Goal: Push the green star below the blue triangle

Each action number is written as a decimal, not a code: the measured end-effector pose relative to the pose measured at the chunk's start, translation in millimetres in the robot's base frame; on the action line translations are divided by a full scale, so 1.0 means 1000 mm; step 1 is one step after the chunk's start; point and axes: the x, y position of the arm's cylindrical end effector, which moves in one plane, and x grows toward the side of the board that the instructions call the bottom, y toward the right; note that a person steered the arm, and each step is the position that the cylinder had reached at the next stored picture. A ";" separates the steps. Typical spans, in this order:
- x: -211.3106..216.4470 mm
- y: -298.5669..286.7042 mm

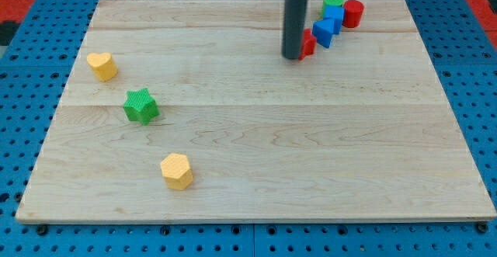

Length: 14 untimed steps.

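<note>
The green star (140,105) lies on the wooden board at the view's left, far from the other group. A blue triangle-like block (323,33) sits near the view's top right, with a blue block (334,18) just above it. My tip (292,56) rests on the board just left of a small red block (308,43), which is partly hidden by the rod and touches the blue triangle's left side. The tip is far to the right of the green star.
A green round block (333,1) and a red cylinder (353,13) sit at the top right by the blue blocks. A yellow heart (102,65) lies above and left of the green star. A yellow hexagon (177,171) lies below it.
</note>
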 end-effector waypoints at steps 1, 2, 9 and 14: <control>0.029 0.008; 0.130 -0.049; 0.115 -0.146; 0.086 -0.010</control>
